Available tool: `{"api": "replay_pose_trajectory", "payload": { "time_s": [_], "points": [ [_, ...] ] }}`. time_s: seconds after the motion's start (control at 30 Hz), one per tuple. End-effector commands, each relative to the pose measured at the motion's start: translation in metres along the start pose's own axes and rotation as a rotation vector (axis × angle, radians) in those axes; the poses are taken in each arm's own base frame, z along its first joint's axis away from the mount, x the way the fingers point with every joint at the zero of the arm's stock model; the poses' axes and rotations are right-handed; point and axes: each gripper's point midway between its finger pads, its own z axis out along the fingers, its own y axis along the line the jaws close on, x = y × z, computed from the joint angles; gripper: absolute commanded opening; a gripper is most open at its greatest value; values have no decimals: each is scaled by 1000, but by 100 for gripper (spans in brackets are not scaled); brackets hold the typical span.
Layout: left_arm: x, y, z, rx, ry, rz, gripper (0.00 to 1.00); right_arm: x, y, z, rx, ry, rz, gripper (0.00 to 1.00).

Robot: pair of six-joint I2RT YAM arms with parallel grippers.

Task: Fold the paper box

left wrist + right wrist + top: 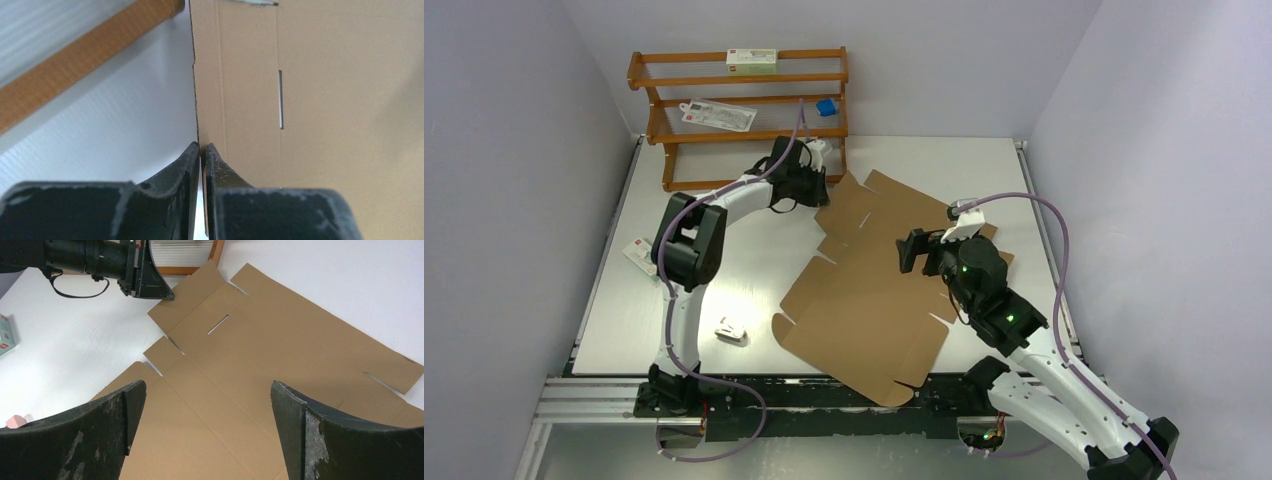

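Note:
The paper box (pixel 874 300) lies as a flat brown die-cut sheet with flaps and slits across the middle of the table. My left gripper (pixel 819 190) is at the sheet's far left flap, its jaws shut on the flap's edge (pixel 202 146); the cardboard (pixel 325 125) runs between the fingertips. It also shows in the right wrist view (pixel 167 294) at that flap. My right gripper (pixel 914 250) hovers over the sheet's middle right, jaws wide open and empty (pixel 207 390), with bare cardboard (pixel 280 340) below.
An orange-brown wooden rack (pixel 739 110) stands at the back left, close behind the left gripper, holding a white carton (pixel 751 62), a packet (pixel 717 115) and a blue item (pixel 826 106). A small white carton (pixel 639 255) and a small white object (pixel 731 330) lie left of the sheet.

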Motion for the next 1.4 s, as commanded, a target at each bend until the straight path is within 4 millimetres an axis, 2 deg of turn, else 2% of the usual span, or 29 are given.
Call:
{"api": "replay_pose_trajectory", "payload": {
  "time_s": [0.0,0.17,0.3,0.43,0.67,0.83,0.97,1.1,1.27,1.37],
  "points": [
    [-21,-16,-30,30,-71,29,11,-5,3,-1,-20,-16,-5,100],
    [-26,-21,-67,-29,-138,-10,5,-9,6,0,-38,-31,-1,100],
    [-17,-19,-91,-94,-145,-61,5,-11,10,4,-48,-30,-4,100],
    [-1,-6,-115,-209,-120,-120,5,-13,13,8,-54,-31,-4,100],
    [32,7,-152,-318,-47,-183,5,-24,16,19,-43,-52,-8,100],
    [57,15,-166,-320,-26,-257,5,-35,24,28,-70,-68,-24,100],
    [68,23,-176,-342,-19,-283,7,-32,24,38,-55,-61,-40,100],
    [73,31,-187,-372,-18,-295,7,-26,16,52,5,-27,-80,100],
    [81,40,-193,-394,-7,-308,12,-20,7,80,27,18,-82,100],
    [83,48,-196,-420,5,-305,16,-13,-4,97,33,50,-50,100]
  ]
}}
